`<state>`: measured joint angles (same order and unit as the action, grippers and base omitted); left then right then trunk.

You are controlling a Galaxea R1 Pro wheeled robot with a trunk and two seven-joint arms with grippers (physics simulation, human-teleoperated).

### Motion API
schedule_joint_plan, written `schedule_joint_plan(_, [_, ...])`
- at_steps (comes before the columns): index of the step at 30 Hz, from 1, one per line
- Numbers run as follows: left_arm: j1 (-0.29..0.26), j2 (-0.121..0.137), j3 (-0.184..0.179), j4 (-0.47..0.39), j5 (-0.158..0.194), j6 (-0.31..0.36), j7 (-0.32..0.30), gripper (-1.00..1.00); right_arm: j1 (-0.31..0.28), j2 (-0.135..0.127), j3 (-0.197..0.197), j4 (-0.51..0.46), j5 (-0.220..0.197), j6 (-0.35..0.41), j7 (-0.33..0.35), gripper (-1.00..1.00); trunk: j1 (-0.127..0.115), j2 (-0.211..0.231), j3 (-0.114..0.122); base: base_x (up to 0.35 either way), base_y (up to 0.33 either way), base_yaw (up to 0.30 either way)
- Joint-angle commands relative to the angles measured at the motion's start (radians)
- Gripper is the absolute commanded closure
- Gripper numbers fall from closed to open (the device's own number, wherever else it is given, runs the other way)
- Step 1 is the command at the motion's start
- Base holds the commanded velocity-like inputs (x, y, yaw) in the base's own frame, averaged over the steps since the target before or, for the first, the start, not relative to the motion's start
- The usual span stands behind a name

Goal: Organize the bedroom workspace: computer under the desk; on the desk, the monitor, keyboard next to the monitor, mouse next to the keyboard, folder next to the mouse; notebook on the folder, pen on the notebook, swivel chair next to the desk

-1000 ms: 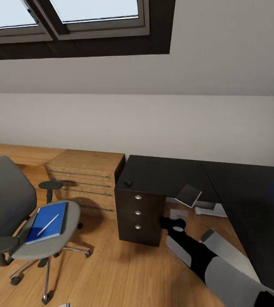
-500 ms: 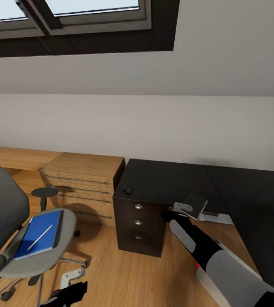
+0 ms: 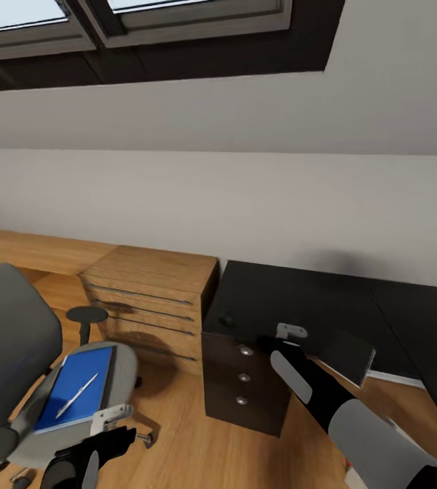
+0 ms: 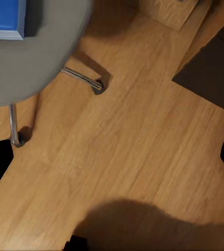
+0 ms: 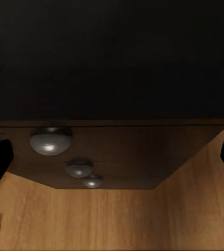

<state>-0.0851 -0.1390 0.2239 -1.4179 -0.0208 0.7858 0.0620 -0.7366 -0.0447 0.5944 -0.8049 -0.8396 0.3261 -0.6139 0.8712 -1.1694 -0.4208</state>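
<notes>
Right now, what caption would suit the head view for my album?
Blue folder with a pen on the grey chair, black desk alongside.

You are in an attic bedroom workspace. Skylights (image 3: 177, 27), a sloped ceiling, wood floor (image 3: 177, 448), black desk (image 3: 313, 299) and swivel chair (image 3: 14, 346) show it.

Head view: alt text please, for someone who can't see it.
A grey swivel chair at lower left holds a blue folder with a pen lying on it. The left gripper hangs beside the seat. The right gripper reaches over the black desk, where a small black mouse sits above three drawers.
</notes>
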Motion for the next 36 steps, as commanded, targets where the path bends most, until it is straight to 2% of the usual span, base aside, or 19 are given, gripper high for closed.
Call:
schedule_joint_plan(1, [-0.001,0.000,0.000,0.019,-0.003,0.002,0.001,-1.00,-0.001,-0.001,0.005,-0.002,-0.004,0.004,-0.008,-1.00,0.001,-0.001,-0.001,0.252,0.207,0.017])
schedule_joint_plan(3, [-0.001,-0.001,-0.001,0.060,-0.003,-0.011,0.002,-1.00,-0.001,-0.001,0.005,-0.003,-0.003,0.004,-0.007,-1.00,0.001,-0.001,-0.001,0.113,0.093,0.006])
schedule_joint_plan(6, [-0.001,-0.002,-0.001,0.069,-0.004,-0.014,0.002,-1.00,-0.001,-0.002,0.005,-0.003,-0.003,0.004,-0.007,-1.00,0.001,-0.001,-0.001,0.055,0.045,0.003])
schedule_joint_plan(10, [-0.001,-0.004,-0.002,0.074,-0.004,-0.025,-0.002,-1.00,-0.001,-0.003,0.005,-0.002,0.022,0.004,-0.009,-1.00,0.001,-0.001,-0.001,0.200,0.001,0.153])
schedule_joint_plan(18, [-0.001,-0.004,-0.030,0.077,-0.005,-0.131,0.000,-1.00,-0.001,-0.003,0.005,-0.002,0.038,0.004,-0.008,-1.00,0.001,-0.001,-0.001,0.275,0.000,0.257])
schedule_joint_plan(36, [-0.001,-0.004,-0.037,0.082,-0.007,-0.149,0.003,-1.00,-0.001,-0.004,0.008,-0.003,0.040,0.004,-0.007,-1.00,0.001,-0.001,-0.001,0.038,0.000,0.251])
